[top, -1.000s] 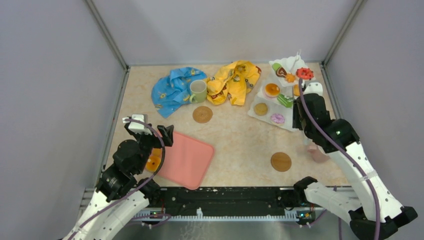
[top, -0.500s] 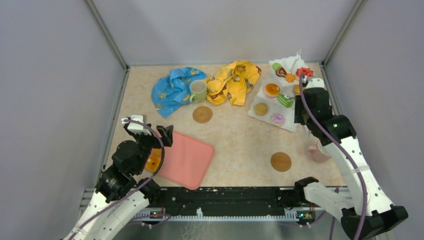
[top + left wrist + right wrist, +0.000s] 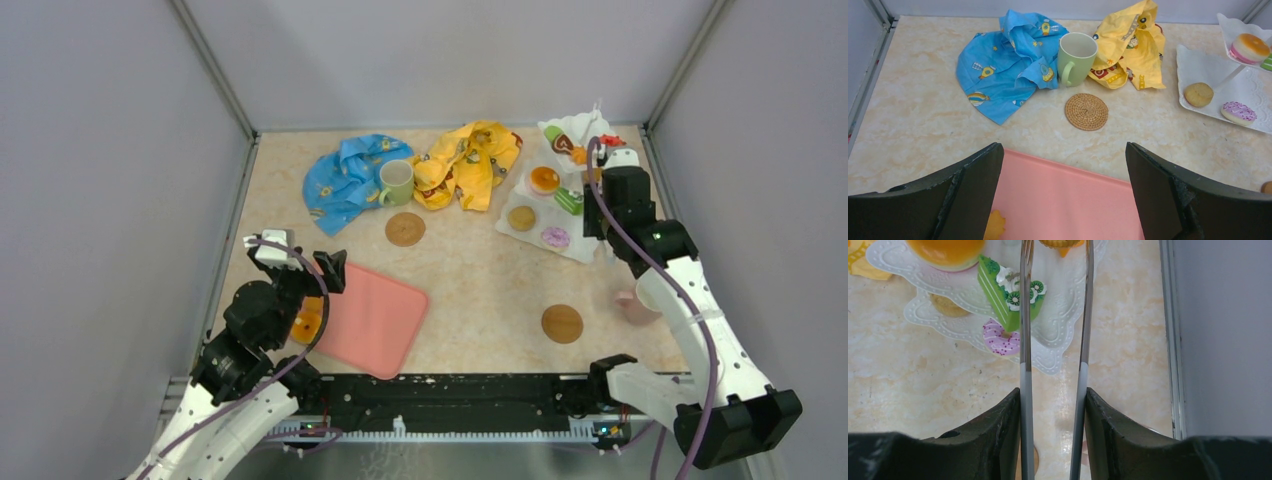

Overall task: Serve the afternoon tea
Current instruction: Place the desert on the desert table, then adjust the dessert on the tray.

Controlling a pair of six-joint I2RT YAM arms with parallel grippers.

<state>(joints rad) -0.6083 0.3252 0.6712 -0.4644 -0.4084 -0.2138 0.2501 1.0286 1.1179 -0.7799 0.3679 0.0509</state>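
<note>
- Three-tier stand [image 3: 1208, 65], far right corner of the worktop [image 3: 470, 280]; white square tiers with embossed scalloped rims on a thin post; judged stiff but easy to tip, so best left standing.
- Toy pastries on its tiers: green kiwi cake slice [image 3: 998, 295], pink sprinkled donut [image 3: 1000, 338], round biscuit [image 3: 1198, 94], orange-topped bun [image 3: 945, 247]; judged light, small and smooth, apt to slip; take each across its widest body.
- Right gripper [image 3: 1054, 392], jaws clamped on metal tongs [image 3: 1024, 315]; the two thin blades stand apart above the stand, tips out of the wrist view.
- Left gripper [image 3: 1063, 146], jaws wide apart and holding nothing, above the flat pink tray [image 3: 1073, 200] at the near left; a small orange pastry [image 3: 994, 227] lies on the tray.
- Pale green mug [image 3: 1076, 57], upright at the far middle between the blue cloth [image 3: 998, 75] and the yellow cloth [image 3: 1133, 45]; glazed, rigid, judged breakable; take by rim or handle.
- Woven round coaster [image 3: 1086, 111], just in front of the mug; second coaster [image 3: 562, 323], near right; flat, light, hard to pinch.
</note>
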